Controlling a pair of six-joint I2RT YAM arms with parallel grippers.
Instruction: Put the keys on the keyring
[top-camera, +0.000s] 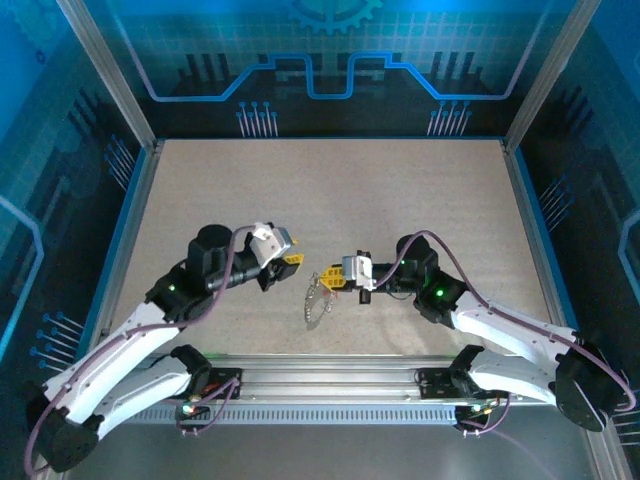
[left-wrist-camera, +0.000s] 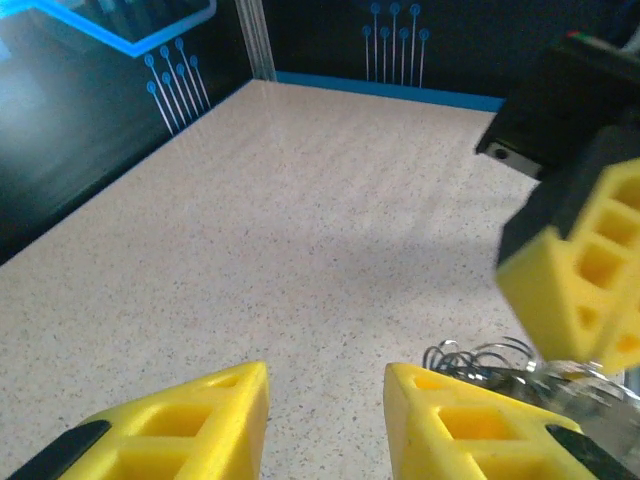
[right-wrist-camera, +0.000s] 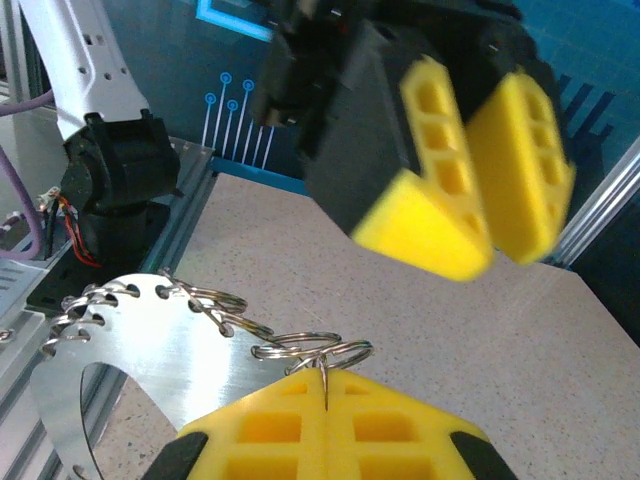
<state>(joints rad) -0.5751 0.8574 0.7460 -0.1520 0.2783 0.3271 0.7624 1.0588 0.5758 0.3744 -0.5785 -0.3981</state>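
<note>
The keyring (right-wrist-camera: 150, 350) is a flat, shiny crescent-shaped metal plate with a row of holes along its edge. Several small wire split rings (right-wrist-camera: 215, 300) hang through the holes. My right gripper (right-wrist-camera: 325, 372) is shut on the endmost split ring (right-wrist-camera: 310, 348), whose wire is pinched between the yellow fingertips. In the top view the plate (top-camera: 316, 305) hangs down from the right gripper (top-camera: 332, 281). My left gripper (top-camera: 291, 258) hovers open just left of it, holding nothing (left-wrist-camera: 325, 400). The rings (left-wrist-camera: 480, 358) lie beside its right finger. Keys with coloured heads are out of view.
The speckled beige table (top-camera: 330, 190) stretches away behind both grippers. The aluminium rail (top-camera: 330, 372) and the arm bases run along the near edge. Blue-lit walls and metal posts enclose the table. The left gripper (right-wrist-camera: 497, 250) hangs close beside the held ring.
</note>
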